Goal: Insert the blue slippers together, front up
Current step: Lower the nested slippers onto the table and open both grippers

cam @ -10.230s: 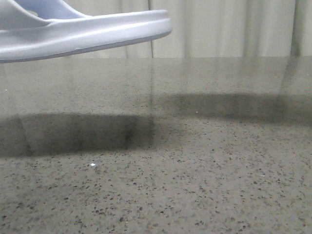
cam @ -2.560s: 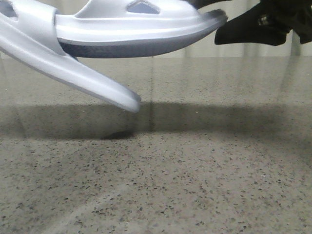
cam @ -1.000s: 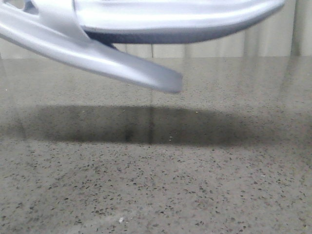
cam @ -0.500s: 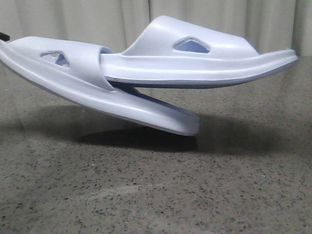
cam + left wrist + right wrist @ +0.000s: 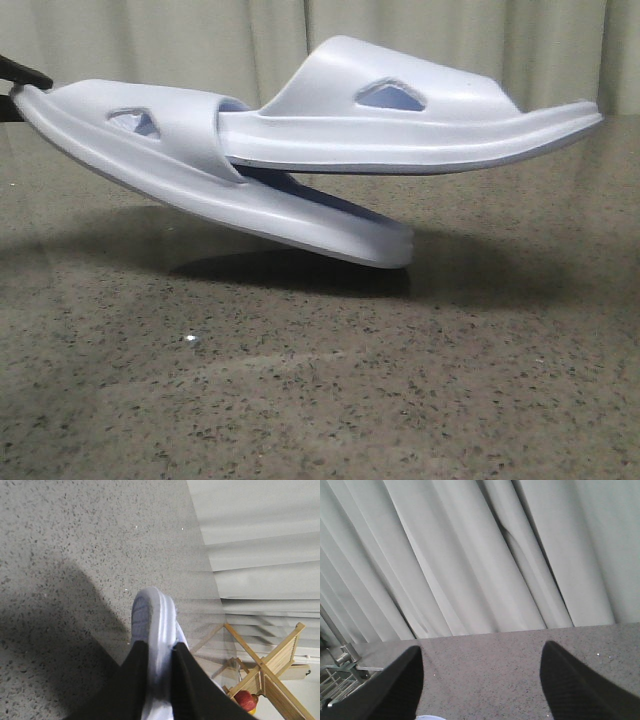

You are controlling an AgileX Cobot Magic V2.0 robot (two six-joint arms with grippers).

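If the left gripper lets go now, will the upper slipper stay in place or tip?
The upper slipper is wedged under the lower slipper's strap and overhangs far, so it may tip. It looks like stiff, light foam, holding its shape. The left gripper pinches the lower one's end.

My left gripper [image 5: 159, 680] has two matte black fingers [image 5: 131, 685], smooth and tapering. My right gripper [image 5: 480, 685] has two black fingers [image 5: 572, 687] with finely textured surfaces and rounded tips. No cables, screws or markings show.

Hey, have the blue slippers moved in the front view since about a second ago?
Yes. The blue slippers have come down toward the speckled table, with both straps now in view.
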